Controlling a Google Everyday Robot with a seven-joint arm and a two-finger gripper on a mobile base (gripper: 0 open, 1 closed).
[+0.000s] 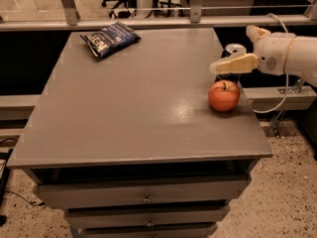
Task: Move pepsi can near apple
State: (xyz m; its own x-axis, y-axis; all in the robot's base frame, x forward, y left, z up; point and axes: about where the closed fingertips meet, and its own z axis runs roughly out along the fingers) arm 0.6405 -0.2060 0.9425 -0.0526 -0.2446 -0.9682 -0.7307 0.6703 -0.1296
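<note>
The apple (224, 95), round and red-orange with a dark stem, sits on the grey table (138, 108) near its right edge. The pepsi can (235, 48) stands just behind the apple; only its silver top and a bit of blue side show, the rest is hidden behind the gripper. My gripper (229, 63), cream and white, reaches in from the right, low over the table, right at the can and just above and behind the apple.
A dark blue crinkly snack bag (110, 37) lies at the table's far left corner. The table's right edge is close to the apple and can. Drawers sit under the table front. A metal rail runs behind the table.
</note>
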